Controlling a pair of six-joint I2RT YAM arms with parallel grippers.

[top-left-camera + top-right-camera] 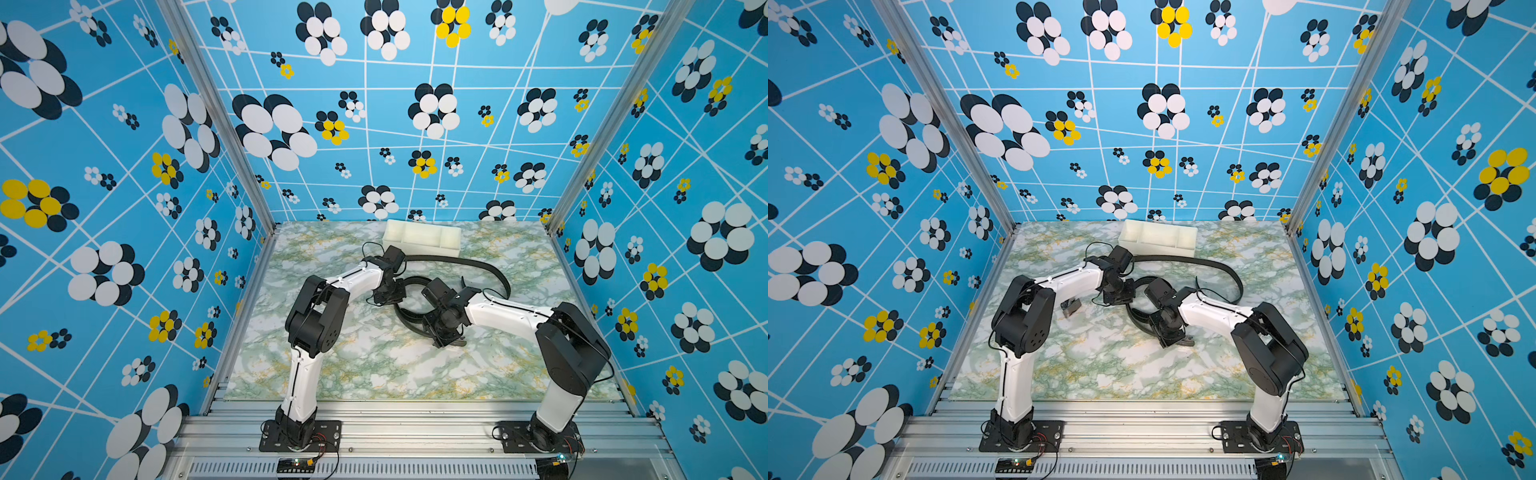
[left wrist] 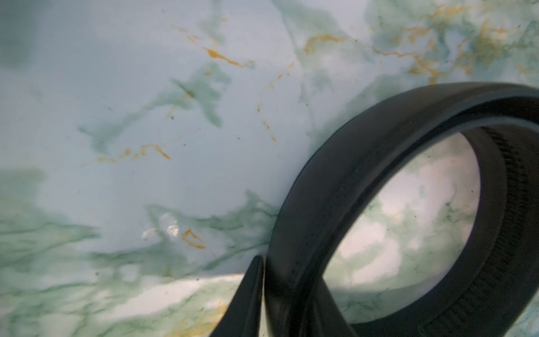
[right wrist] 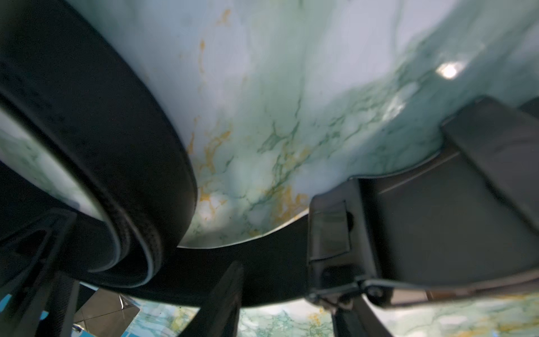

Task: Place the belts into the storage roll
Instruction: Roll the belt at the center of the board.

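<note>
The off-white storage roll point(image 1: 422, 237) point(image 1: 1156, 237) stands at the back of the table in both top views. One black belt point(image 1: 478, 265) point(image 1: 1204, 262) runs along its front and curves right. Its grey buckle point(image 1: 1070, 307) lies by my left forearm. A second belt point(image 1: 404, 322) point(image 1: 1133, 318) is looped between the grippers. My left gripper point(image 1: 388, 297) point(image 2: 288, 291) is part open at this loop's strap point(image 2: 364, 175). My right gripper point(image 1: 442, 338) point(image 3: 288, 291) is at its buckle point(image 3: 437, 221) end. The strap point(image 3: 271, 262) crosses its parted fingertips, and whether they clamp it is unclear.
The green marbled table point(image 1: 374, 365) is boxed in by blue flowered walls and aluminium posts point(image 1: 266, 216). Both arm bases stand on the metal rail point(image 1: 415, 432) at the front. Thin black cables hang off the left wrist point(image 1: 368, 249).
</note>
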